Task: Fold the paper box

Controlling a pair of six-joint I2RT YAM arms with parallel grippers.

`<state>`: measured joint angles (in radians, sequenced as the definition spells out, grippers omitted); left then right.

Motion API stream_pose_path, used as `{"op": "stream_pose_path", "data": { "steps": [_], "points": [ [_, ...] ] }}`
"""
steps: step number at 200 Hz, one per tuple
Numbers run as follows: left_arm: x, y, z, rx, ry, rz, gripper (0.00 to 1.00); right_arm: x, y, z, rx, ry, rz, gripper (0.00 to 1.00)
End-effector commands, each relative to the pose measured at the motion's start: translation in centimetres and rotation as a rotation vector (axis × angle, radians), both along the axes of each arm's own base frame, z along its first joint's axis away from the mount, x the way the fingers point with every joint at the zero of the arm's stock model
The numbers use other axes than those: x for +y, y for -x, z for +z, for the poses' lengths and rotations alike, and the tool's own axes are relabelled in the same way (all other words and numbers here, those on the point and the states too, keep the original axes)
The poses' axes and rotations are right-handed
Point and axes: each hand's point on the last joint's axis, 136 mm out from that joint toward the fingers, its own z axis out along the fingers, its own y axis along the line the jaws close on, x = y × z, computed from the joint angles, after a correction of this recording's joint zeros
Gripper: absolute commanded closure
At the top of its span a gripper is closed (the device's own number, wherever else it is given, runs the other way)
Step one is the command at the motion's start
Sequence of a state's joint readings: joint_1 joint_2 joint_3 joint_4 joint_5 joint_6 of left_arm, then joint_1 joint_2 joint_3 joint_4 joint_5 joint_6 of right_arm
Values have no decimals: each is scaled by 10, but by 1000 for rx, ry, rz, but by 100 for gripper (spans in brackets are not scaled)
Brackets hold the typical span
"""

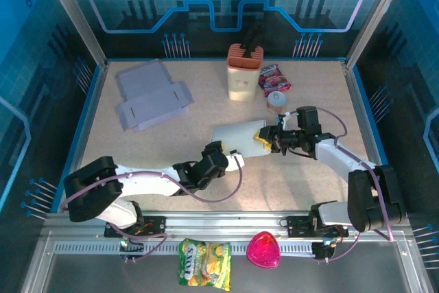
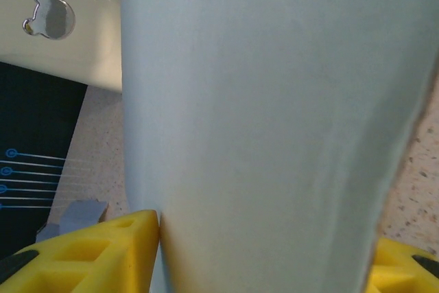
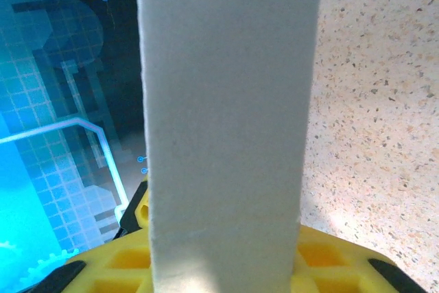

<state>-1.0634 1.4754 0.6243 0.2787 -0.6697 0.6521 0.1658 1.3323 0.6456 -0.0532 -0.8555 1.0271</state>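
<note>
Far left, a flat grey card [image 1: 151, 95] lies on the table [image 1: 322, 190]. By the near rail sits a yellow snack bag [image 1: 204, 263]; its print is too small to read. The left gripper [image 1: 232, 158] is part open around the near edge of the white box [image 1: 236, 135], which lies at table centre. Its wrist view adds a bear-shaped cut-out on the cream tub [image 2: 75, 39], not discernible from above. The right gripper [image 1: 265, 137] pinches the box's right edge. Its wrist view shows the panel held between yellow fingers [image 3: 116, 269].

Paper box [image 1: 236, 135], left pincer [image 1: 232, 156] closing in on near edge, right pincer [image 1: 263, 138] right edge
</note>
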Motion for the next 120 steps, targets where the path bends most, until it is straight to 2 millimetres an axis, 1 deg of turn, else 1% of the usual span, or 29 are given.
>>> {"op": "stream_pose_path", "data": {
  "steps": [1,24,38,78,99,120],
  "points": [
    [-6,-14,19,-92,16,40,48,0,9,10,25,-48,22,68],
    [-6,-13,23,-88,25,37,51,0,10,9,32,-58,28,67],
    [-5,-10,24,-66,32,29,56,-1,11,8,40,-63,28,65],
    [-2,1,30,3,47,10,70,-4,7,6,45,-96,4,53],
    [0,7,29,49,50,8,74,-6,4,8,39,-104,-11,49],
    [3,15,27,125,59,17,75,-10,2,15,16,-106,-32,45]
  ]
}}
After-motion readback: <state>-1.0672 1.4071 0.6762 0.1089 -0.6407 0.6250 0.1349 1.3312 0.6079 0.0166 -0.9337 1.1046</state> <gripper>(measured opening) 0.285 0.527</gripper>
